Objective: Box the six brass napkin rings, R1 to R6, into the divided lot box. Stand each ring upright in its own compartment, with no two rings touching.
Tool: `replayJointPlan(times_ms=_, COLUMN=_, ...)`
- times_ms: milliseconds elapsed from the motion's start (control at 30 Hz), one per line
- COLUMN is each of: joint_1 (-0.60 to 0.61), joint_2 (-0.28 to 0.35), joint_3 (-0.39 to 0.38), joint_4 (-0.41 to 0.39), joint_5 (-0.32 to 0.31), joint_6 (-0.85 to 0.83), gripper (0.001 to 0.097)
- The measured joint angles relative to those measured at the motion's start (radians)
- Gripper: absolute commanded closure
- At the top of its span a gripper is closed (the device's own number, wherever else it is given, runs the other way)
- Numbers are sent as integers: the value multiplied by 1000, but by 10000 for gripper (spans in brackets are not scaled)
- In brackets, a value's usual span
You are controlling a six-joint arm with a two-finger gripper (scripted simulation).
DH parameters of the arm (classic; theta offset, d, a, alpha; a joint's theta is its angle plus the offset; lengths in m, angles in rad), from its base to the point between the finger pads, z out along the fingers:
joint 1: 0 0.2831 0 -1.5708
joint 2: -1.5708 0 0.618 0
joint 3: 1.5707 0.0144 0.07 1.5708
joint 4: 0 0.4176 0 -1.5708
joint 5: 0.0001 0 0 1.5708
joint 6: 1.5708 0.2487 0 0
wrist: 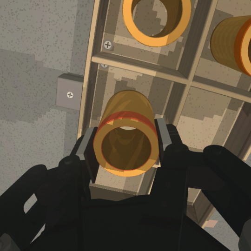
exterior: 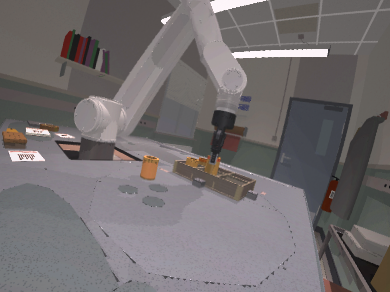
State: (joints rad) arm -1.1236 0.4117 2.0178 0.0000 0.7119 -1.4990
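A brass napkin ring [wrist: 127,138] hangs upright over a compartment of the divided lot box [exterior: 216,178], gripped by my closed gripper [wrist: 124,142] [exterior: 214,161] with its lower end down inside the compartment walls. Another ring [wrist: 156,20] stands upright in the neighbouring compartment, and a third ring [wrist: 234,44] sits in the compartment beside that one, apart from the others. One more ring [exterior: 149,167] stands upright on the grey table to the left of the box. The box's far compartments are partly hidden behind the gripper.
A small grey bracket [wrist: 69,94] with a screw sticks out from the box's side wall. Three grey round pads [exterior: 142,194] lie flat on the table in front of the lone ring. The robot's base [exterior: 97,125] stands behind it; the table edge [exterior: 307,220] runs on the right.
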Motion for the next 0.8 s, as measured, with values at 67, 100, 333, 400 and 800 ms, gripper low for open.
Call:
replayJointPlan(times_ms=67, joint_1=0, joint_2=0, joint_3=0, joint_4=0, joint_5=0, joint_6=0, gripper=851)
replayJointPlan(times_ms=100, joint_1=0, joint_2=0, joint_3=0, joint_4=0, joint_5=0, joint_6=0, gripper=831)
replayJointPlan(times_ms=333, joint_1=0, joint_2=0, joint_3=0, joint_4=0, joint_5=0, joint_6=0, gripper=691)
replayJointPlan(times_ms=400, joint_1=0, joint_2=0, joint_3=0, joint_4=0, joint_5=0, joint_6=0, gripper=651)
replayJointPlan(times_ms=800, joint_1=0, joint_2=0, joint_3=0, joint_4=0, joint_5=0, joint_6=0, gripper=411)
